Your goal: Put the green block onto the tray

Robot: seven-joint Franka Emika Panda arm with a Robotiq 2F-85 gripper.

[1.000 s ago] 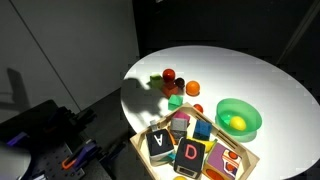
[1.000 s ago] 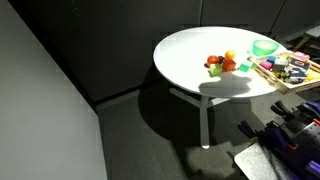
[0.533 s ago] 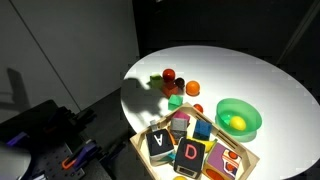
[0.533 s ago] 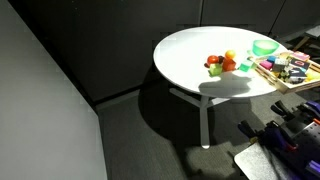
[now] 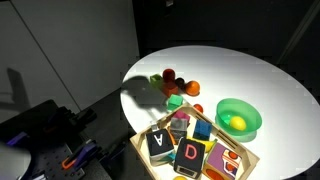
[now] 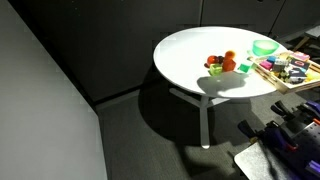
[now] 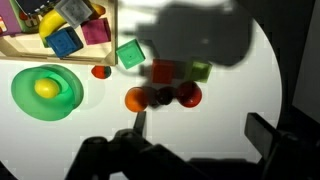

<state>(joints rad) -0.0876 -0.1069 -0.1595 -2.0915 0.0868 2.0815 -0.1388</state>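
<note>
Gripper: the gripper (image 7: 198,125) hangs over the table (image 7: 255,70) with its jaws spread wide — nothing is between them.
Green block: the green block (image 7: 130,54) lies on the table just beside the tray (image 7: 113,30), outside its rim.
Neighbours: small red and orange fruit (image 7: 135,98) and a green bowl (image 7: 45,90) are near it.
Progress: nothing is done yet — the block is neither grasped nor lifted.
Left to do: come down on the block, close, carry it over the rim, and let go.
</note>
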